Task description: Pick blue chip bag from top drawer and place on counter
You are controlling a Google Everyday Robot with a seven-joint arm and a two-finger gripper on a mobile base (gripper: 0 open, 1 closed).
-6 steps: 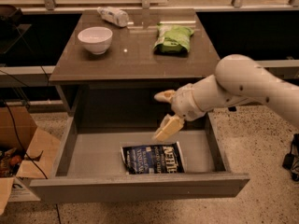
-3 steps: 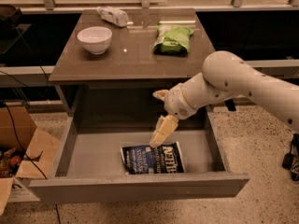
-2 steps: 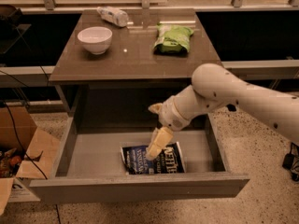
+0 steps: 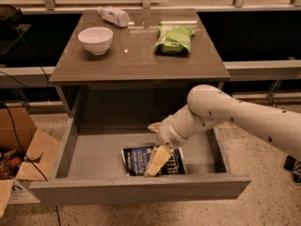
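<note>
The blue chip bag [image 4: 136,160] lies flat on the floor of the open top drawer [image 4: 94,157], near its front middle. My gripper [image 4: 155,145] has come down into the drawer, right over the bag. Its fingers are spread: one tan finger [image 4: 158,160] lies across the middle of the bag and the other fingertip [image 4: 154,126] sits just behind the bag's far edge. The bag rests on the drawer floor. The white arm reaches in from the right. The counter [image 4: 136,60] is above the drawer.
On the counter stand a white bowl [image 4: 95,39] at the left, a light green chip bag [image 4: 174,39] at the right and a white wrapped packet [image 4: 114,16] at the back. An open cardboard box [image 4: 21,157] sits on the floor left of the drawer.
The arm has moved left and down into the drawer. The gripper went from above the bag's far edge to straddling the bag, one finger now lying on it.
</note>
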